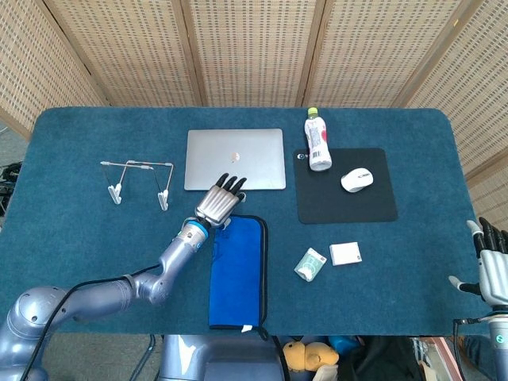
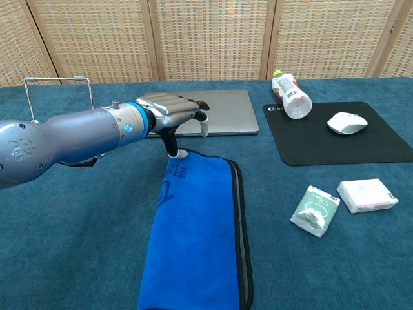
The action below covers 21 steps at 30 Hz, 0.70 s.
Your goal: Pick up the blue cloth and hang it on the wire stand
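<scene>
Left hand point(image 2: 169, 111) over far end of cloth point(image 2: 195, 235), nothing held.
Cloth flat at table's point(image 1: 71, 238) near edge; stand point(image 1: 137, 181) far-left; left fingers apart, thumb tip on cloth; right hand point(image 1: 490, 266) off right edge, fingers apart.

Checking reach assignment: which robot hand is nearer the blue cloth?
Left. The left robot hand hovers at the blue cloth's far edge, thumb tip about on it, holding nothing. The right robot hand sits off the table's right edge, far from the cloth.
</scene>
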Each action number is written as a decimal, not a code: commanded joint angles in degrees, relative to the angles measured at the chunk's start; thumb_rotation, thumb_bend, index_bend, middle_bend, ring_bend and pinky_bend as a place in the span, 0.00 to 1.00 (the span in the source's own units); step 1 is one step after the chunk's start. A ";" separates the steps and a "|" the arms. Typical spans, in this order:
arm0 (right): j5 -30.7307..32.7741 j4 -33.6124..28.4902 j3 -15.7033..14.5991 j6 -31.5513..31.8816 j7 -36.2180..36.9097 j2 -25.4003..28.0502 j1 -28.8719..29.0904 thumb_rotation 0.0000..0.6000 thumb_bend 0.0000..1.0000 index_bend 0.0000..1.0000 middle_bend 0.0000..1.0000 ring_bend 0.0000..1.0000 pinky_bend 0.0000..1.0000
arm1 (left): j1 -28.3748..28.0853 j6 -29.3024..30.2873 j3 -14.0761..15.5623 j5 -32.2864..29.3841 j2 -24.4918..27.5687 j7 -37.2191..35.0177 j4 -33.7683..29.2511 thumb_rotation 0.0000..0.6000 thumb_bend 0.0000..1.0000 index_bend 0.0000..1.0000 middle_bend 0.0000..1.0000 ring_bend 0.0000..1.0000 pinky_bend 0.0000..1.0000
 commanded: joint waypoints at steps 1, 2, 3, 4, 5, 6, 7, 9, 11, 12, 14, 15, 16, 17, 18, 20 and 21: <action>0.04 0.01 0.01 -0.02 -0.05 -0.02 0.03 1.00 0.00 0.00 0.00 0.00 0.00 | -0.18 -0.32 0.56 -0.56 -0.36 0.61 0.45 1.00 0.35 0.29 0.00 0.00 0.00; 0.03 0.01 -0.01 -0.06 -0.07 -0.04 0.05 1.00 0.00 0.00 0.00 0.00 0.00 | -0.14 -0.32 0.68 -0.97 -0.47 0.79 0.53 1.00 0.35 0.29 0.00 0.00 0.00; 0.03 0.03 -0.03 -0.10 -0.04 -0.05 0.05 1.00 0.00 0.00 0.00 0.00 0.00 | -0.10 -0.22 0.77 -1.24 -0.55 0.95 0.59 1.00 0.35 0.29 0.00 0.00 0.00; 0.03 0.07 -0.04 -0.12 -0.04 -0.06 0.06 1.00 0.00 0.00 0.00 0.00 0.00 | -0.06 -0.11 0.85 -1.44 -0.62 1.09 0.67 1.00 0.35 0.29 0.00 0.00 0.00; 0.07 0.11 -0.02 -0.15 -0.03 -0.07 0.08 1.00 0.00 0.00 0.00 0.00 0.00 | -0.03 -0.01 0.97 -1.64 -0.69 1.28 0.82 1.00 0.35 0.29 0.00 0.00 0.00; 0.09 0.11 0.00 -0.17 -0.01 -0.06 0.11 1.00 0.00 0.00 0.00 0.00 0.00 | -0.02 0.01 1.06 -1.79 -0.74 1.40 0.98 1.00 0.35 0.29 0.00 0.00 0.00; 0.10 0.11 -0.01 -0.18 -0.01 -0.06 0.10 1.00 0.00 0.00 0.00 0.00 0.00 | 0.02 0.01 1.15 -1.94 -0.79 1.46 1.13 1.00 0.35 0.29 0.00 0.00 0.00; 0.05 0.13 -0.04 -0.12 0.03 -0.06 0.06 1.00 0.00 0.00 0.00 0.00 0.00 | 0.15 -0.03 1.29 -2.13 -0.94 1.35 1.42 1.00 0.36 0.29 0.00 0.00 0.00; 0.02 0.12 -0.04 -0.08 0.02 -0.07 0.07 1.00 0.00 0.00 0.00 0.00 0.00 | 0.31 -0.24 1.53 -2.37 -1.16 1.22 1.81 1.00 0.36 0.29 0.00 0.00 0.00; 0.02 0.11 -0.04 -0.06 0.01 -0.07 0.07 1.00 0.00 0.00 0.00 0.00 0.00 | 0.37 -0.36 1.72 -2.45 -1.29 1.26 2.07 1.00 0.36 0.29 0.00 0.00 0.00; 0.04 0.10 -0.06 -0.08 0.02 -0.07 0.06 1.00 0.00 0.00 0.00 0.00 0.00 | 0.47 -0.52 2.09 -2.55 -1.53 1.43 2.59 1.00 0.36 0.30 0.00 0.00 0.00; 0.05 0.11 -0.06 -0.08 0.01 -0.07 0.06 1.00 0.00 0.00 0.00 0.00 0.00 | 0.50 -0.57 2.22 -2.64 -1.59 1.54 2.76 1.00 0.36 0.30 0.00 0.00 0.00; 0.06 0.12 -0.06 -0.09 0.01 -0.07 0.07 1.00 0.00 0.00 0.00 0.00 0.00 | 0.51 -0.61 2.25 -2.71 -1.61 1.59 2.83 1.00 0.36 0.30 0.00 0.00 0.00; 0.08 0.12 -0.05 -0.11 0.02 -0.08 0.07 1.00 0.00 0.00 0.00 0.00 0.00 | 0.54 -0.73 2.33 -2.88 -1.61 1.66 2.90 1.00 0.36 0.30 0.00 0.00 0.00; 0.10 0.15 -0.05 -0.13 0.05 -0.08 0.08 1.00 0.00 0.00 0.00 0.00 0.00 | 0.59 -0.87 2.39 -3.05 -1.59 1.69 2.94 1.00 0.37 0.30 0.00 0.00 0.00; 0.10 0.18 -0.03 -0.18 0.08 -0.09 0.12 1.00 0.00 0.00 0.00 0.00 0.00 | 0.66 -1.12 2.49 -3.36 -1.46 1.73 2.94 1.00 0.37 0.31 0.00 0.00 0.00; 0.11 0.19 -0.03 -0.21 0.09 -0.10 0.14 1.00 0.00 0.00 0.00 0.00 0.00 | 0.71 -1.18 2.50 -3.48 -1.38 1.70 2.88 1.00 0.37 0.31 0.00 0.00 0.00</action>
